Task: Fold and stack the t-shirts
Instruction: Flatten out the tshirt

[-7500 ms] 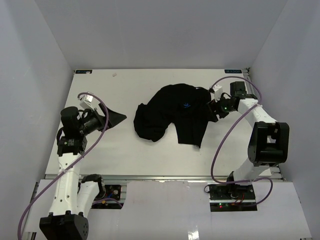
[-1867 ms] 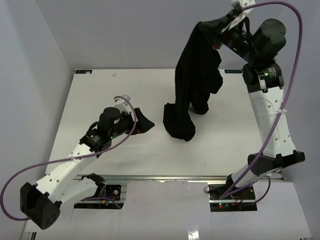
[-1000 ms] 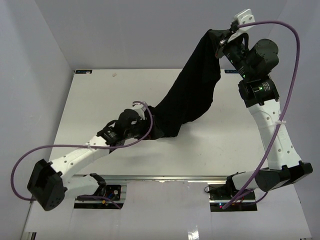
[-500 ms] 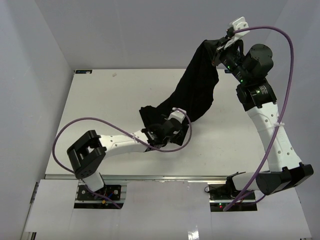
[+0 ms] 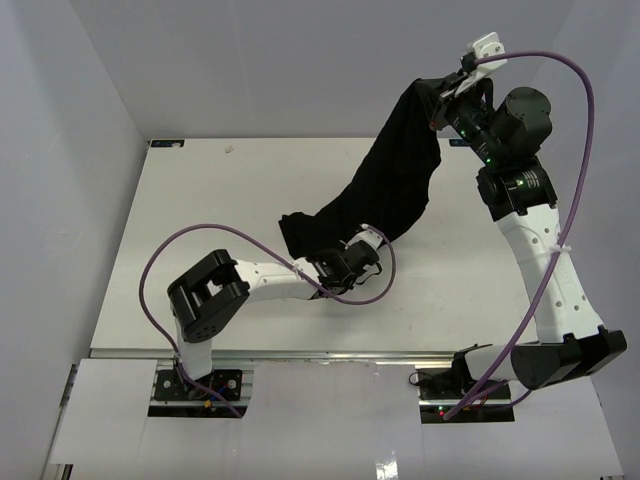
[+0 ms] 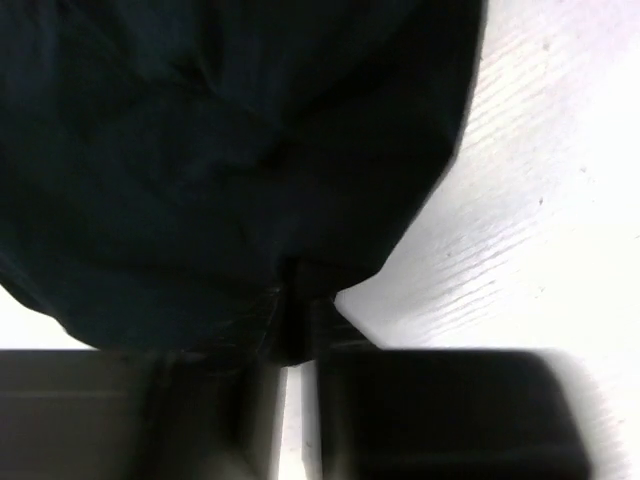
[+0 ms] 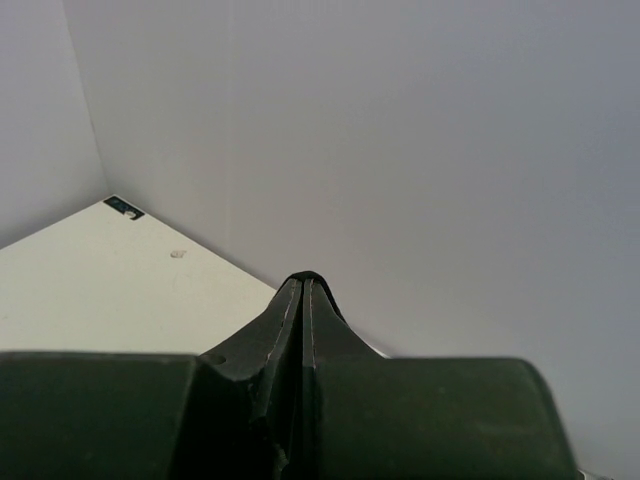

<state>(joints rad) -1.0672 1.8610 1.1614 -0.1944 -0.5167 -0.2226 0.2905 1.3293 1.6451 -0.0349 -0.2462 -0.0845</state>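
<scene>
White bench (image 5: 200, 200): left end effector (image 5: 352, 256), wide before, now pinches the draped black t-shirt (image 5: 392, 185); right end effector (image 5: 447, 100) clamps its top, upper right.

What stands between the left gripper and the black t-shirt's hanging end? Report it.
Nothing visible. The left gripper is at the t-shirt's low end, closed on a fold of its fabric. The right gripper holds the other end high above the table.
</scene>
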